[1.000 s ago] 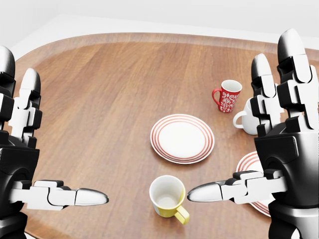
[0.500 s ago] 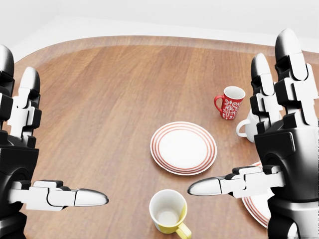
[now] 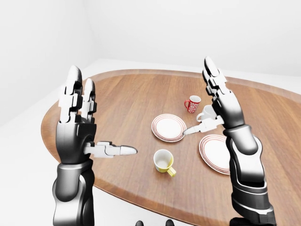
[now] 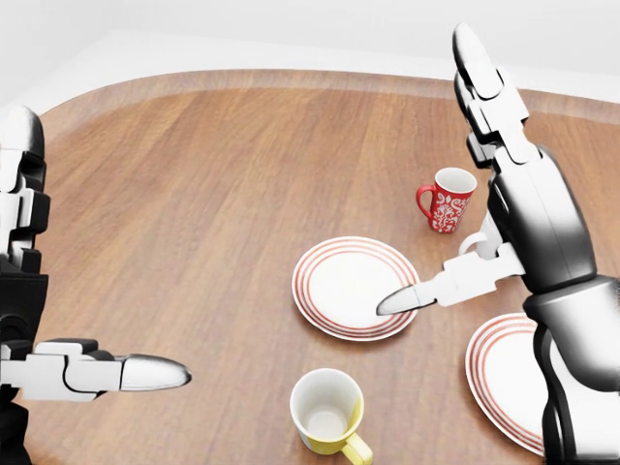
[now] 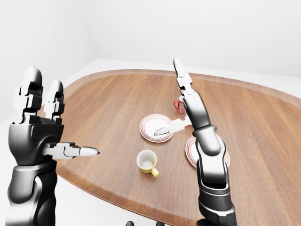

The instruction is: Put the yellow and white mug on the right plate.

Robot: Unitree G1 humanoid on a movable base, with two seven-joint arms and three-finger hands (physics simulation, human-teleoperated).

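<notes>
I am holding both hands spread open, left hand [image 3: 77, 136] and right hand [image 4: 504, 208], to either side of the yellow and white mug [image 4: 327, 411]; the red mug [image 4: 449, 199] and a striped plate [image 4: 355, 287] are sitting beyond it.

Your left hand [image 3: 77, 127] is raised at the left of the left-eye view, palm turned inward, its two upper fingers [image 3: 75, 92] straight and pointing up, its thumb [image 3: 115, 150] stretched out sideways to the right. Nothing is in its grasp. The forearm below it stands nearly upright.

Your right hand [image 3: 216, 101] is raised farther out over the tabletop [image 3: 127, 94], fingers extended upward and slightly tilted to the left, thumb [image 4: 436, 289] pointing left and a little down. It is spread wide and holds nothing. Its forearm rises steeply from the lower right, the wrist bending the hand slightly leftward.
</notes>
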